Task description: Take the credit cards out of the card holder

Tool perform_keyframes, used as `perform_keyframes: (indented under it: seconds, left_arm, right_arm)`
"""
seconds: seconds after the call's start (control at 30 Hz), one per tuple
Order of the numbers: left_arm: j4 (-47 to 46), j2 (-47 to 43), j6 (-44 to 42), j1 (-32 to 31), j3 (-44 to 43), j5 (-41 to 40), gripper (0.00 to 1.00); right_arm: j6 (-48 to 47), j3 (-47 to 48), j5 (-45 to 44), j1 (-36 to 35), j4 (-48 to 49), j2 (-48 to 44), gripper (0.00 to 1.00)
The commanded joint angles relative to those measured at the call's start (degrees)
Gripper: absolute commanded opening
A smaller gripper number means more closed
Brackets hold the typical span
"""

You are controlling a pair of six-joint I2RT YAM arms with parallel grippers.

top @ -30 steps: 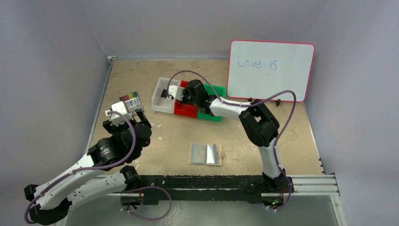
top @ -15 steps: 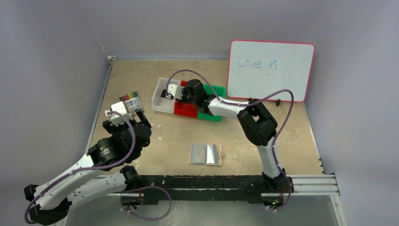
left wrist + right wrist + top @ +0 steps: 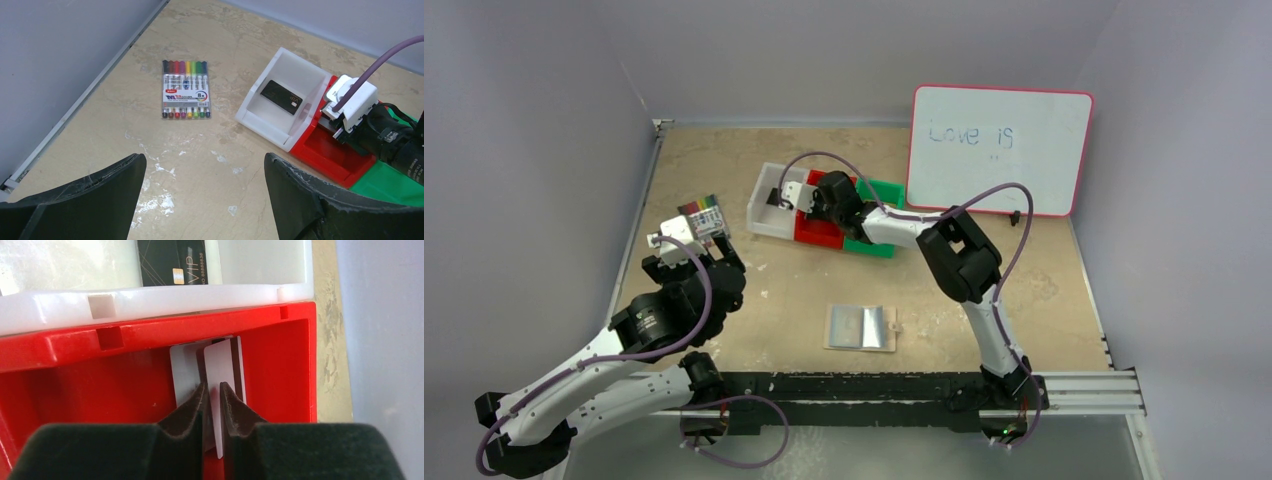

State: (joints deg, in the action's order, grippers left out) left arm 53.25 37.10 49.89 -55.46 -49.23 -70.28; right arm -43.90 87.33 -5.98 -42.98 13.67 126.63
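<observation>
The card holder (image 3: 861, 327) lies open on the table near the front, its silvery inside facing up. A black card (image 3: 281, 96) lies in the white bin (image 3: 260, 120); it also shows in the right wrist view (image 3: 172, 262). My right gripper (image 3: 212, 390) reaches into the red bin (image 3: 280, 365). Its jaws are nearly closed on a pale card with a dark stripe (image 3: 220, 365), which stands tilted. A silver-grey card (image 3: 184, 372) lies behind it in the red bin. My left gripper (image 3: 205, 200) is open and empty above bare table at the left.
A pack of coloured markers (image 3: 185, 89) lies left of the bins. A green bin (image 3: 879, 215) sits beside the red one. A whiteboard (image 3: 999, 150) stands at the back right. Walls close in the left and back sides.
My right arm has shifted a little to the left over the red bin with the card. The left arm and the card holder have not moved.
</observation>
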Motion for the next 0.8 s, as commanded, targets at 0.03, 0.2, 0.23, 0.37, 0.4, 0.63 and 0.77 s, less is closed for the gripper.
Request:
perform_keyframes:
  seconds: [0.03,0.2,0.23,0.37,0.4,0.63,0.77]
  left_arm:
    - [-1.1,-0.1,-0.8,0.2,-1.1,-0.8,0.88]
    - [-1.2,-0.1,-0.9,0.2,-1.1,-0.7,0.88]
    - [-1.2,-0.1,-0.9,0.2,-1.1,-0.7,0.88]
    - [-1.3,-0.2,-1.0,0.2,-1.1,-0.6,0.88]
    - [-1.3,-0.1,-1.1,0.2,-1.1,-0.6,0.88]
    - [-1.3,0.0,-1.0,0.2,-1.1,-0.6,0.88]
    - [-1.3,-0.1,-1.0,0.2,-1.1,-0.6,0.88]
  right_arm:
    - [-1.8,1.8,-1.6,0.3,3.3,-1.8,0.07]
    - [-2.2,1.0,-3.0,0.3,3.8,-2.5,0.01]
    - [-2.5,0.7,-3.5,0.3,4.3,-2.7,0.0]
    - [-3.2,-0.4,-4.6,0.0,6.3,-4.1,0.0]
    - [-3.3,-0.7,-4.8,-0.1,6.5,-4.6,0.0]
    - [-4.8,-1.8,-7.0,-1.7,5.9,-5.4,0.0]
    - [-3.6,-2.2,-4.7,-2.1,4.8,-5.6,0.04]
